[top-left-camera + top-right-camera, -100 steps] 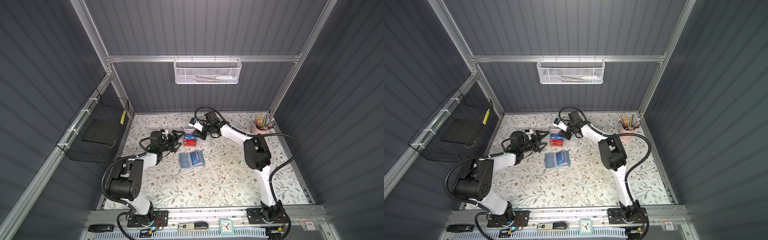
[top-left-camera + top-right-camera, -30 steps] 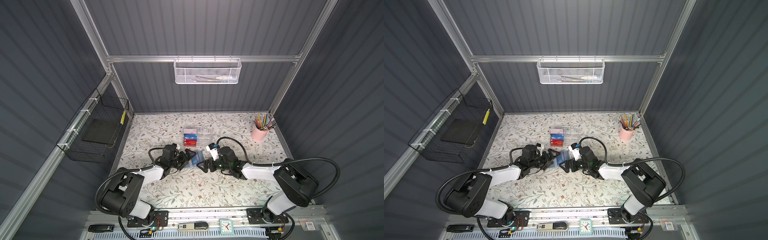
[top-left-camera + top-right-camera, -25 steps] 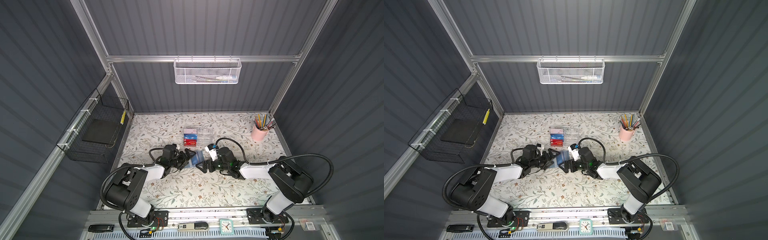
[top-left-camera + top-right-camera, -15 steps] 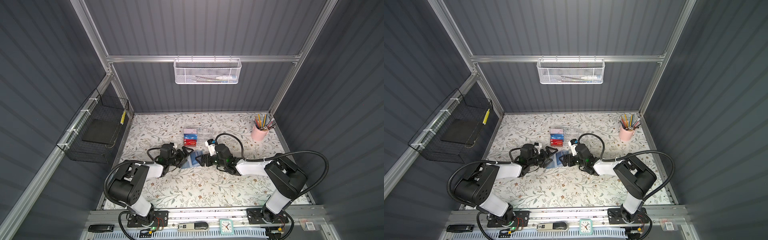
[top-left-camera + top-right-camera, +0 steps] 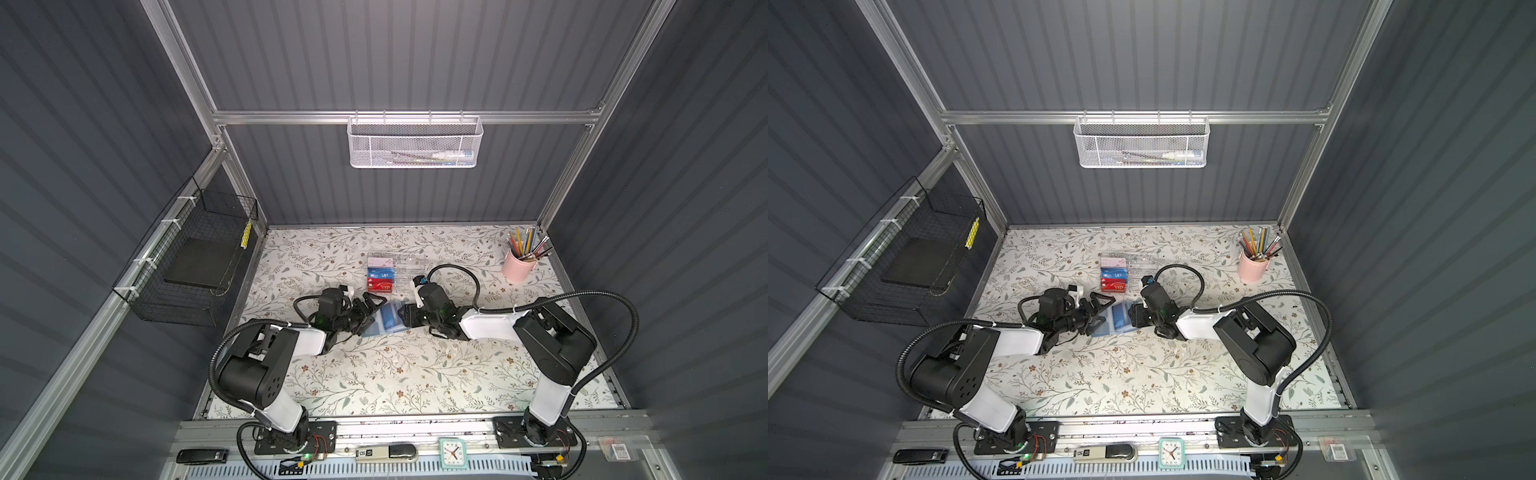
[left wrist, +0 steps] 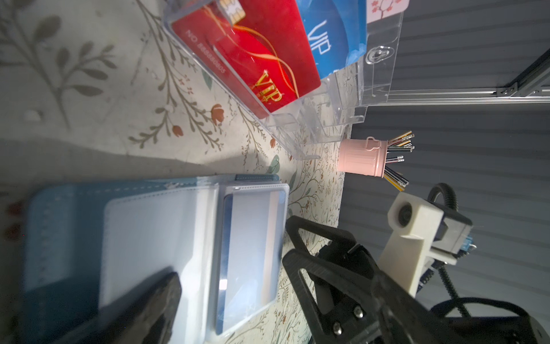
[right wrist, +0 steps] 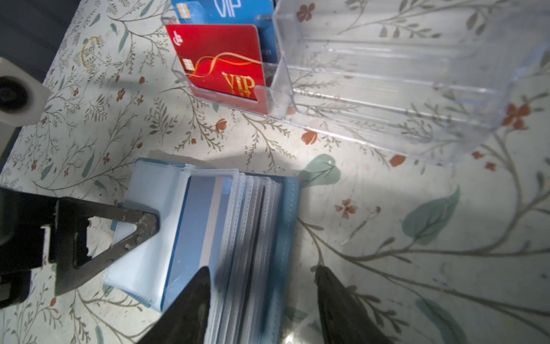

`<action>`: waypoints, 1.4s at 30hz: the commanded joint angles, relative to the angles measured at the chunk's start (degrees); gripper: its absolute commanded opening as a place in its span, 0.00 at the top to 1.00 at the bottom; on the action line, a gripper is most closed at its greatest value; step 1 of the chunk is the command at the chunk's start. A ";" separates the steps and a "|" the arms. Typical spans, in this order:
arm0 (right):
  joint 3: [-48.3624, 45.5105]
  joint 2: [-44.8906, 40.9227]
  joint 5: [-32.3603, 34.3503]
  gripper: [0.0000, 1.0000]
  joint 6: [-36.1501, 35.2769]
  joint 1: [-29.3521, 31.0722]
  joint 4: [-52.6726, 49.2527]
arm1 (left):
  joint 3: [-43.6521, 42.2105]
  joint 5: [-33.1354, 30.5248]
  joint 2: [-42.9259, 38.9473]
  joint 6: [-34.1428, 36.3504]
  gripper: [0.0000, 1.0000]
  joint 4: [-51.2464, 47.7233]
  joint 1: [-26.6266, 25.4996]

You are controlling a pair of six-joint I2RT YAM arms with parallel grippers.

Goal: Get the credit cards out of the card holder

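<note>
The slate-blue card holder (image 5: 376, 328) (image 5: 1105, 328) lies open on the floral mat between both grippers. A blue credit card (image 7: 196, 232) (image 6: 250, 244) with a pale stripe sits in its top see-through sleeve. My left gripper (image 5: 371, 313) (image 5: 1100, 309) is wide open, and one finger (image 7: 119, 235) (image 6: 154, 300) rests on the left leaf. My right gripper (image 7: 262, 269) (image 5: 405, 318) is open and straddles the stack of sleeves. One of its fingertips (image 7: 196, 286) is over the card. The second (image 7: 330, 289) stands just off the holder's outer edge.
A clear acrylic box (image 5: 409, 264) (image 7: 387, 74) behind the holder has red, blue and pink-white cards in its left compartments. A pink pencil cup (image 5: 517, 266) stands at the back right. A black wire basket (image 5: 195, 266) hangs on the left wall.
The right gripper has come from the acrylic box to the holder's right side, and its jaws have narrowed over the last second. The left gripper has moved in onto the holder's left leaf.
</note>
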 commanded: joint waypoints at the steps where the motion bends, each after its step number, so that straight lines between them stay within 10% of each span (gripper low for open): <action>1: 1.59 1.15 1.11 0.48 0.34 0.54 -2.99 | -1.24 1.34 0.82 -0.66 0.00 1.89 0.15; 42: -0.71 6.89 0.63 0.80 3.68 1.60 -1.43 | -4.28 6.70 8.84 -1.11 0.20 19.87 0.19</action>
